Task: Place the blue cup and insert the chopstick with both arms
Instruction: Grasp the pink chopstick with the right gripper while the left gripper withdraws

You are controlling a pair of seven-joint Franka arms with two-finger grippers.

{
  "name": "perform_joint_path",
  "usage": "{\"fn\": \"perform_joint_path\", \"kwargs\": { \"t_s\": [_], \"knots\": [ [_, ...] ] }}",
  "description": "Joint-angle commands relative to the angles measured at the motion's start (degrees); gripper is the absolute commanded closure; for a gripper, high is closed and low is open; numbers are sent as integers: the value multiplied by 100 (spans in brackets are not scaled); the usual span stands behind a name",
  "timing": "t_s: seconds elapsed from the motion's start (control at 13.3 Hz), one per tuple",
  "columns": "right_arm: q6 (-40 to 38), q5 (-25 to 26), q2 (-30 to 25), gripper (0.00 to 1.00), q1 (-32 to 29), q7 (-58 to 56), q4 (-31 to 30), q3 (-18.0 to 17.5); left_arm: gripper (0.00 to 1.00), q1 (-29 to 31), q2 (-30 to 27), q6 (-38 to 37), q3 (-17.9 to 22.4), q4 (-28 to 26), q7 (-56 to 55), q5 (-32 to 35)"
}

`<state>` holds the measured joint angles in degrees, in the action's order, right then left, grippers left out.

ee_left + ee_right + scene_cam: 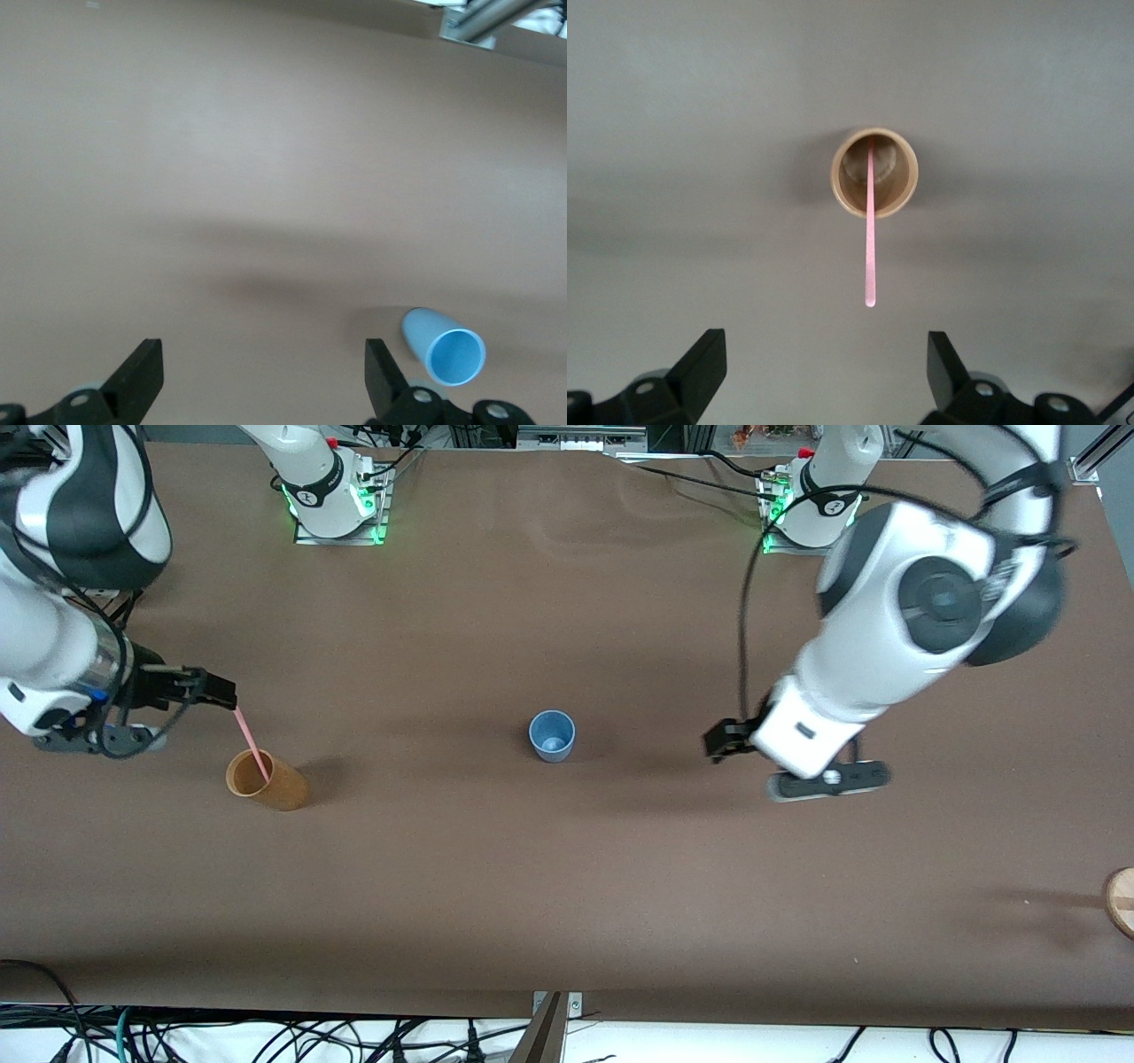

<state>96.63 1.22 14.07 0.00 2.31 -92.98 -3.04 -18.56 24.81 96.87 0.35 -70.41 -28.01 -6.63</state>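
Observation:
The blue cup [552, 735] stands upright and empty at the middle of the table; it also shows in the left wrist view [443, 347]. The pink chopstick [252, 738] leans in a tan-orange cup [267, 781] toward the right arm's end of the table. In the right wrist view the chopstick [870, 239] rises out of that cup [874, 172]. My right gripper [223, 691] is over the chopstick's top end, open and apart from it [824, 350]. My left gripper [719, 742] is open and empty, beside the blue cup toward the left arm's end [263, 354].
A round wooden piece [1122, 901] lies at the table edge at the left arm's end, nearer to the front camera. The two arm bases [337, 491] [811, 505] stand along the table's top edge. Cables hang below the front edge.

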Motion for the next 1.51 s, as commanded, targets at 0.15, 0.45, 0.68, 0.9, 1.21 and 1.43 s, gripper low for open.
{"fn": "perform_joint_path", "kwargs": {
  "t_s": [0.15, 0.45, 0.68, 0.9, 1.21, 1.43],
  "knots": [
    [-1267, 255, 1200, 0, -27, -134, 1446, -4, 0, 781, -1003, -142, -61, -955, 943, 135],
    [-2025, 432, 2002, 0, -9, -134, 2126, -4, 0, 1573, -1566, -246, -61, -1423, 1605, 135],
    [-2113, 423, 2319, 0, -27, -134, 2126, 5, 0, 1882, -1655, -939, -53, -1423, 1614, 109],
    [-2236, 371, 2504, 0, -18, -143, 2126, -4, 0, 1908, -1769, -1082, -53, -1423, 1632, 92],
    [-2395, 379, 2627, 8, -53, -152, 2100, -4, 0, 1882, -1936, -1091, -53, -1432, 2520, 346],
    [-2491, 370, 2671, 41, -53, -152, 2091, -4, 0, 1777, -1946, -1205, -61, -1415, 2528, 381]
  ]
}}
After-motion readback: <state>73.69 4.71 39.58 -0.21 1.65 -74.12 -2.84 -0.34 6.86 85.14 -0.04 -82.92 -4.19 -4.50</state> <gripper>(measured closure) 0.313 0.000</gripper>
